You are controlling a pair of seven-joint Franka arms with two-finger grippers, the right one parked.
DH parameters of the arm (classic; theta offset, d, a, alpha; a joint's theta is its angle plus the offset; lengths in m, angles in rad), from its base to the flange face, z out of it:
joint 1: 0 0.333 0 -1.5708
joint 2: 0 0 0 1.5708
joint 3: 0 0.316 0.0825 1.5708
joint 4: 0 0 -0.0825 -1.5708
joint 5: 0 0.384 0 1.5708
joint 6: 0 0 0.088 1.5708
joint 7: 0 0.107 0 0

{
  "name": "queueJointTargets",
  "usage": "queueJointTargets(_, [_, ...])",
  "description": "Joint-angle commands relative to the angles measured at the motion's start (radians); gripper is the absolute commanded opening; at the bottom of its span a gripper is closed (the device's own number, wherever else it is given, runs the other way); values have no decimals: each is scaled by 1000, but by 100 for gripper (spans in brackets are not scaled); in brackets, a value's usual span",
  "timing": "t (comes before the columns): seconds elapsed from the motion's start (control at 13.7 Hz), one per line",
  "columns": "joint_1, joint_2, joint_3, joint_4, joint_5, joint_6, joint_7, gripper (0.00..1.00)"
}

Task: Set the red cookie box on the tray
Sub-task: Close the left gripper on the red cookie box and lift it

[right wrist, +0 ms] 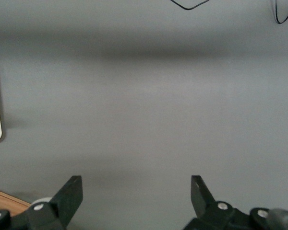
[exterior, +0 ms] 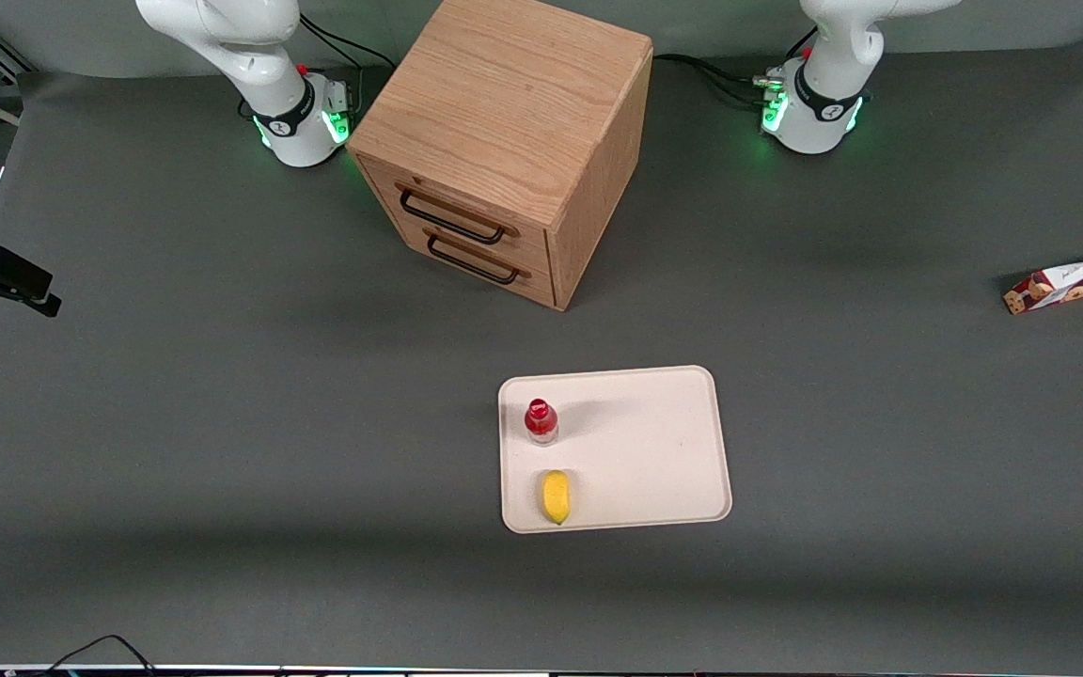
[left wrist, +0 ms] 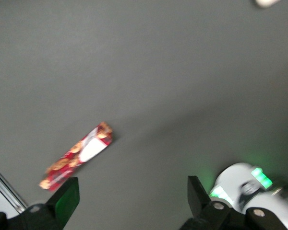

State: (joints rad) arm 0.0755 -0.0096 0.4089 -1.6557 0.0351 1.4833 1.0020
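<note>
The red cookie box [exterior: 1073,280] lies flat on the grey table at the working arm's end, close to the table's edge and well apart from the tray [exterior: 654,442]. The cream-white tray sits mid-table, nearer the front camera than the wooden cabinet. My left gripper [left wrist: 132,196] shows only in the left wrist view. It hangs high above the bare mat, open, with nothing between its fingers. From there the red cookie box [left wrist: 77,154] lies below, just outside one fingertip [left wrist: 67,196].
A small red-capped bottle [exterior: 541,420] and a yellow object [exterior: 556,495] stand on the tray's half toward the parked arm. A wooden two-drawer cabinet [exterior: 504,141] stands between the arm bases. The working arm's base [left wrist: 240,187] glows green below the gripper.
</note>
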Motion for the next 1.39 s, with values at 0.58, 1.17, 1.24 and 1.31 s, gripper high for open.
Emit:
queueJointTargets(0.58, [82, 488, 278, -148, -288, 451, 1018, 100])
queueJointTargets(1.17, [125, 645, 295, -245, -523, 639, 1300, 71])
queueJointTargets(1.24, [124, 660, 297, -243, -534, 647, 1299, 31])
queueJointTargets(1.31, [124, 666, 295, -240, -537, 649, 1287, 2])
